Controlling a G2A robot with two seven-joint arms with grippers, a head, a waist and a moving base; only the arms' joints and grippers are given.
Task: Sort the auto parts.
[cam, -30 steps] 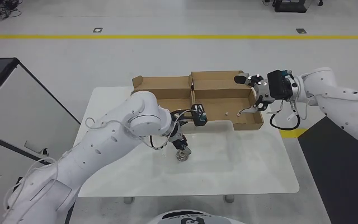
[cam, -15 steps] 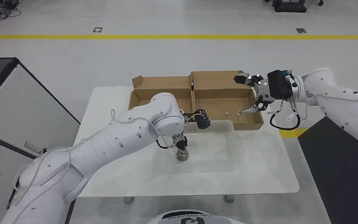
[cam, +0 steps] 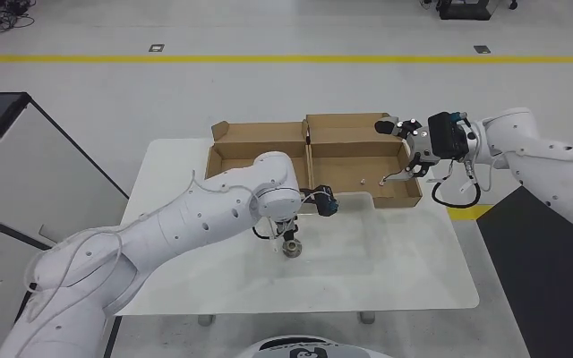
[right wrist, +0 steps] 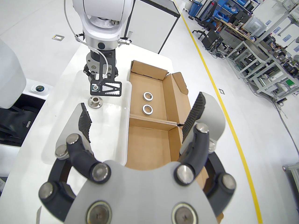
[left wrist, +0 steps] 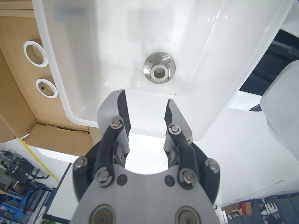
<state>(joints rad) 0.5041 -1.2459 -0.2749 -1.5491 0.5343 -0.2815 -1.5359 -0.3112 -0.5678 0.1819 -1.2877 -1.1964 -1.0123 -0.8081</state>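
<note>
A metal flanged hub (cam: 291, 247) (left wrist: 159, 71) (right wrist: 94, 101) stands upright on the floor of a white tray (cam: 376, 259) (left wrist: 140, 12). My left gripper (left wrist: 144, 108) (cam: 285, 234) hangs open just above and beside the hub, with nothing between its fingers. Two metal rings (right wrist: 147, 96) (left wrist: 35, 52) lie in the left compartment of the cardboard box (cam: 260, 134) (right wrist: 149, 145). My right gripper (right wrist: 140, 115) (cam: 389, 154) is open and holds nothing, hovering at the right end of the box's right compartment.
The cardboard box runs along the tray's far side, its flaps standing up. The table (cam: 161, 197) extends left of the tray. A dark-edged cabinet (cam: 27, 179) stands off the table's left side.
The left arm's elbow swung right over the tray and the wrist turned. Its gripper stayed close to the hub. The right arm has not moved.
</note>
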